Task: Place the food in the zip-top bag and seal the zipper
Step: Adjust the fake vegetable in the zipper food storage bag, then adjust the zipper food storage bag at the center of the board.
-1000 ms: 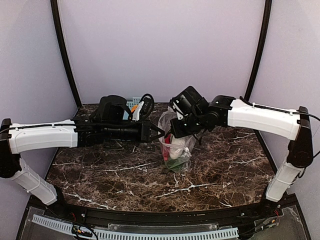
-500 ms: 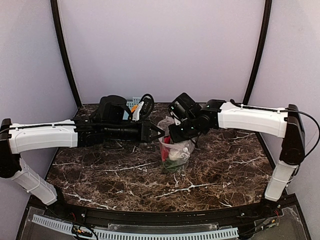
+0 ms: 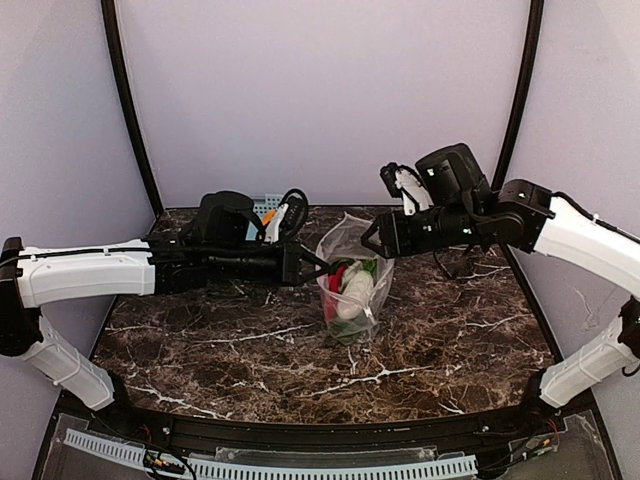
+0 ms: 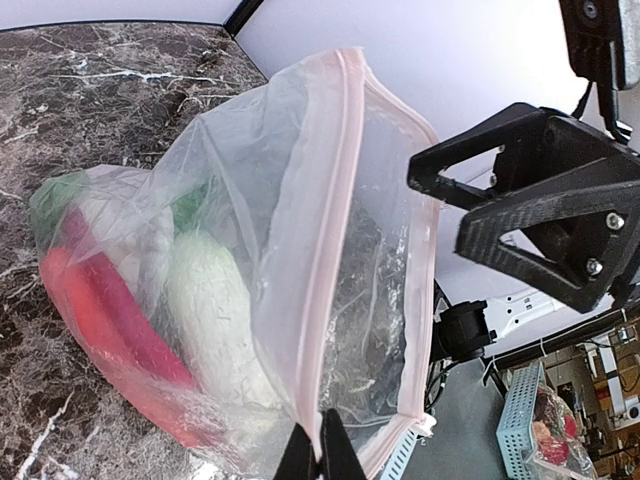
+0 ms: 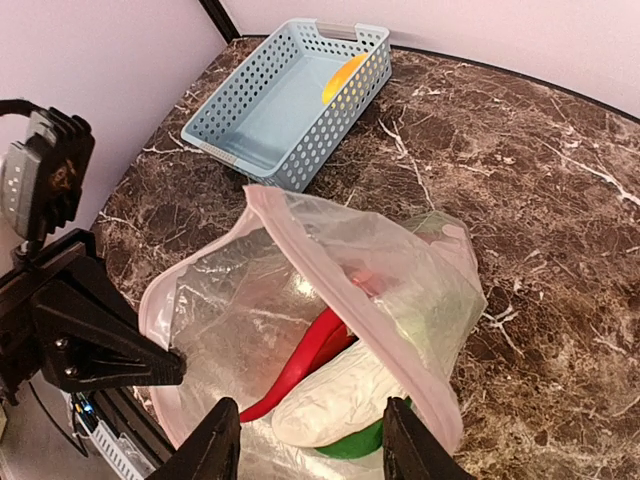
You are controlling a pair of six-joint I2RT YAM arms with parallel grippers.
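The zip-top bag (image 3: 350,240) stands open on the marble table, mouth up. Its pink zipper (image 4: 335,200) runs round the rim. My left gripper (image 4: 320,452) is shut on the near part of that zipper strip and holds the rim up. It reaches in from the left in the top view (image 3: 312,263). Food lies inside the bag: a long red piece (image 5: 310,355), a white piece (image 5: 345,395) and a green piece (image 5: 365,440). My right gripper (image 5: 312,450) hangs open above the bag mouth with nothing between its fingers, right of the bag (image 3: 372,242).
A light-blue lattice basket (image 5: 270,130) stands at the back left of the table, behind the left arm (image 3: 262,205). A yellow-orange piece (image 5: 343,77) lies in its far corner. The left arm stretches across the table's left half.
My right gripper has pulled up and to the right, out of the bag mouth, and its jaws have opened wider. The left gripper keeps its hold on the rim.
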